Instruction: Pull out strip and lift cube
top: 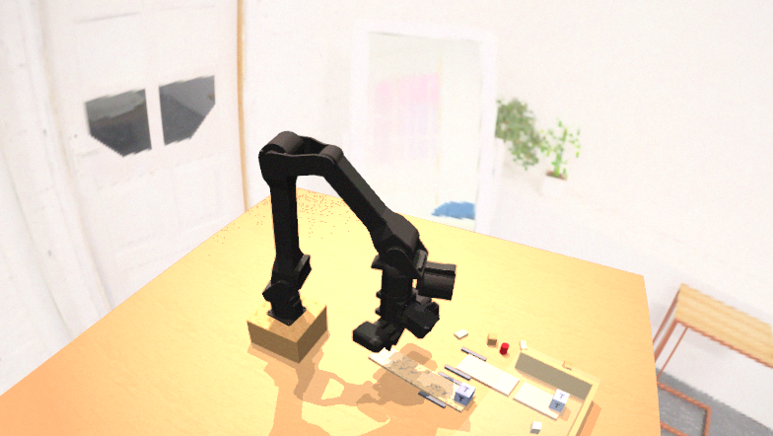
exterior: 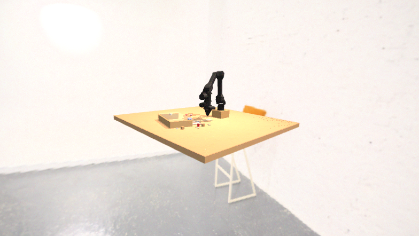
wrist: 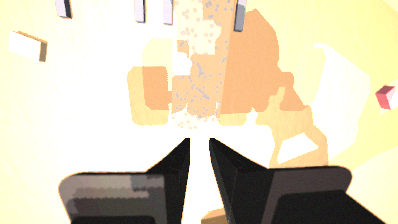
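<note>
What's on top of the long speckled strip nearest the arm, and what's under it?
On the speckled strip: a blue-and-white cube marked T, at its far end. Whatever lies beneath the strip is covered; can't tell.
</note>
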Controlling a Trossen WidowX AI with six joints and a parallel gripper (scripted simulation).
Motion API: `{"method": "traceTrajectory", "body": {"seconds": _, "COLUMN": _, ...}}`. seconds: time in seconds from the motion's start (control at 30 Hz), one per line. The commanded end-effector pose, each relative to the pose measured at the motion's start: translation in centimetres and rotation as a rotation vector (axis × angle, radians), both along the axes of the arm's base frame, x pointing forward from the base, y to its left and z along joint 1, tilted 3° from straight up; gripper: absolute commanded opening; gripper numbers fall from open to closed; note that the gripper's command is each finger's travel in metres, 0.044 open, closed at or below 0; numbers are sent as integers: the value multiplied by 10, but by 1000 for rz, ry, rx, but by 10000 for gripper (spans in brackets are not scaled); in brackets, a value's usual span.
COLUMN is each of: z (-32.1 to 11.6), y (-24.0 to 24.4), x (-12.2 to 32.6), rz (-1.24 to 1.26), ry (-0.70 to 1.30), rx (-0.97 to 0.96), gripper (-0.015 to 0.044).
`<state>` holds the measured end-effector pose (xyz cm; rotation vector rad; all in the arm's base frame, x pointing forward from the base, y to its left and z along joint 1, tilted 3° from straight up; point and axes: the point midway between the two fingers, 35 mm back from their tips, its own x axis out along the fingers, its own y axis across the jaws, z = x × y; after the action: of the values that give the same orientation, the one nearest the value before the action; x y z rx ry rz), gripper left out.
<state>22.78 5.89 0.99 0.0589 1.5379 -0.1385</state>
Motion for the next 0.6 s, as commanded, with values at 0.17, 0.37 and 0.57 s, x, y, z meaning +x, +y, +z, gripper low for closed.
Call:
{"method": "traceTrajectory", "body": {"seconds": 0.17, "z": 5, "y": -5, "x": 31, "rz": 30, "ry": -3, "rx": 2, "gripper": 315}}
{"method": "traceTrajectory", "body": {"seconds": 0.37, "z": 8, "y": -9, "x": 49, "rz": 30, "ry": -5, "rx": 2, "gripper": 440}}
{"method": "traceTrajectory", "body": {"seconds": 0.57, "z": 12, "y": -12, "x": 67, "rz": 30, "ry": -6, "rx": 2, "gripper": 440}}
